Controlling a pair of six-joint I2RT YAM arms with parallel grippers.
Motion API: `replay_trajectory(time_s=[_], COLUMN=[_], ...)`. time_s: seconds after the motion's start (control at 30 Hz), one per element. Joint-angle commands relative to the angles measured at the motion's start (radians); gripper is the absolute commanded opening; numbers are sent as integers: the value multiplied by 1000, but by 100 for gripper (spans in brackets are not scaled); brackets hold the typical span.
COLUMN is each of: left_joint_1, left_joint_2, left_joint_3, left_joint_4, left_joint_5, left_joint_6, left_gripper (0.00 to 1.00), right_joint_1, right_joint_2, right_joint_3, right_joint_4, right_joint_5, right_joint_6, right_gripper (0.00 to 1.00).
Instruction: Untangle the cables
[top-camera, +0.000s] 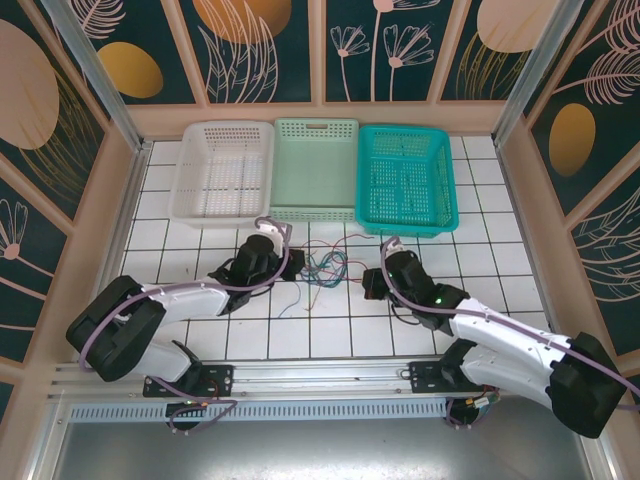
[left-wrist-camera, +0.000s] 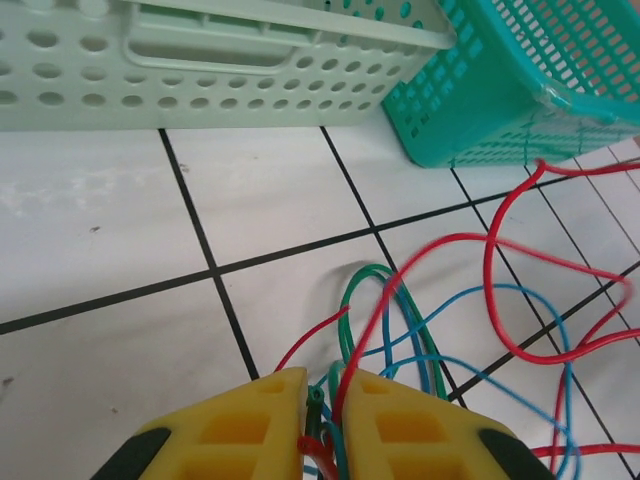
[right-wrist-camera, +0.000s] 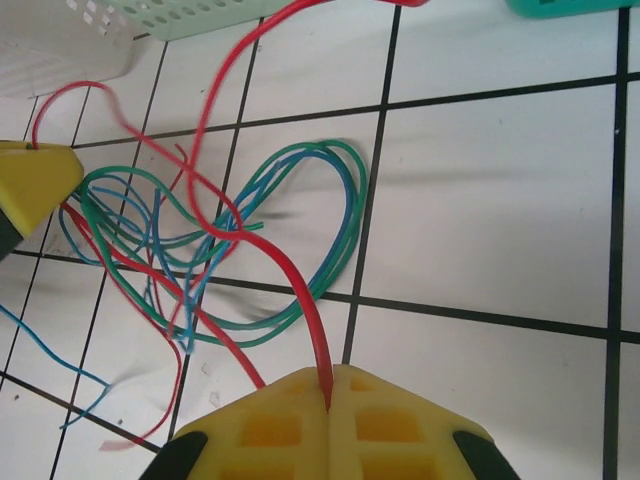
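Top external view: the cables (top-camera: 322, 268), thin wires in red, green and blue, lie in a loose tangle on the white tiled table (top-camera: 480, 260), between the two arms and just in front of the pale green basket (top-camera: 315, 170). A white basket (top-camera: 222, 170) stands to the left of the green one and a teal basket (top-camera: 405, 180) to its right, the three side by side along the far edge. The left gripper (top-camera: 293, 265) reaches into the tangle from the left. The right gripper (top-camera: 368, 285) meets it from the right.

Left wrist view: the yellow fingers (left-wrist-camera: 250, 425) of the left gripper stand nearly closed, with only a narrow slot between them. Green, red and blue strands pass through this slot. Beyond the tips, the wires fan out in loops over the tiles toward the teal basket.

Right wrist view: the yellow fingers (right-wrist-camera: 270, 425) of the right gripper are pressed fully together on a single red cable (right-wrist-camera: 305, 300), which rises from the seam between them and crosses the green and blue loops. One yellow fingertip of the left gripper shows at the left edge, touching the tangle.
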Motion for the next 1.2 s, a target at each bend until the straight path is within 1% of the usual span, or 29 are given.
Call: replay_trajectory(time_s=[0.0, 0.03, 0.13, 0.2, 0.23, 0.37, 0.5, 0.63, 0.7, 0.77, 0.87, 1.0, 1.07, 1.17], left_joint_1=[22, 21, 23, 22, 22, 22, 22, 22, 22, 22, 24, 23, 24, 24], left_joint_2=[-24, -20, 12, 45, 59, 108, 114, 117, 127, 141, 151, 153, 158, 174], left_joint_3=[-35, -33, 1, 35, 47, 85, 105, 135, 144, 151, 148, 140, 148, 170], left_joint_4=[75, 78, 38, 16, 13, 20, 4, -47, -73, -96, -111, -118, -124, -153], left_joint_5=[-91, -99, -145, -142, -134, -103, -130, -170, -196, -220, -248, -286, -289, -304], left_joint_6=[-85, -92, -94, -78, -73, -63, -62, -37, -23, -13, -3, 8, 21, 42], left_gripper=[17, 17, 17, 17, 17, 17, 17, 18, 17, 17, 16, 16, 16, 16], right_joint_1=[41, 55, 83, 84, 84, 84, 84, 74, 52, 10, -86, -204, -233, -241], right_joint_2=[1, 12, 42, 43, 43, 27, 1, -46, -96, -162, -272, -399, -433, -441], right_joint_3=[-28, -25, -19, -35, -38, -49, -52, -23, -9, -2, 4, 6, 13, 38], right_joint_4=[70, 88, 141, 192, 202, 220, 221, 157, 115, 72, 17, -36, -56, -70], right_joint_5=[-39, -39, -153, -247, -267, -282, -304, -328, -320, -328, -375, -391, -385, -375], right_joint_6=[-41, -66, -149, -186, -194, -220, -248, -285, -299, -306, -292, -259, -255, -254], right_gripper=[0, 0, 0, 0, 0, 0, 0, 0, 0, 0, 0, 0, 0, 0])
